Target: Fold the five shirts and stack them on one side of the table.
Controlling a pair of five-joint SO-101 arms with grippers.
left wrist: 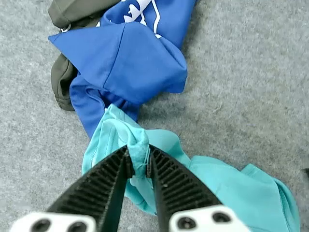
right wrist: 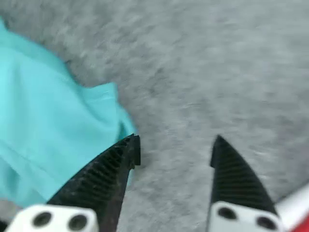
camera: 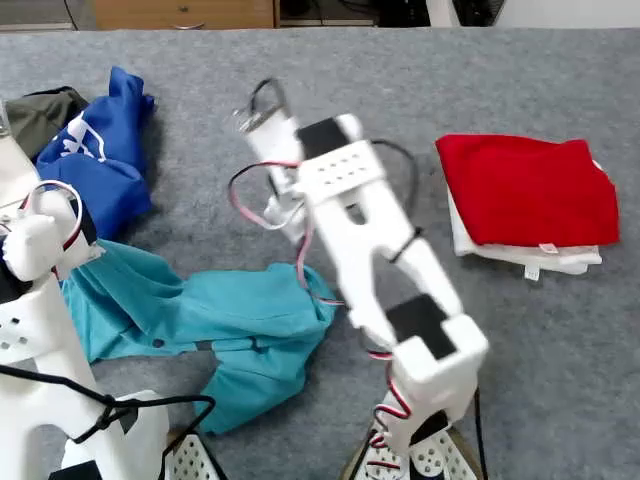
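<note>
Pinching teal shirt (left wrist: 112,134) fold, left pincer (left wrist: 138,166); right pincer (right wrist: 176,147) spread, shirt edge beside one finger.

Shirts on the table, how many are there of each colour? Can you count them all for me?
red shirt: 1
white shirt: 1
teal shirt: 1
blue shirt: 1
dark olive shirt: 1
Total: 5
</note>
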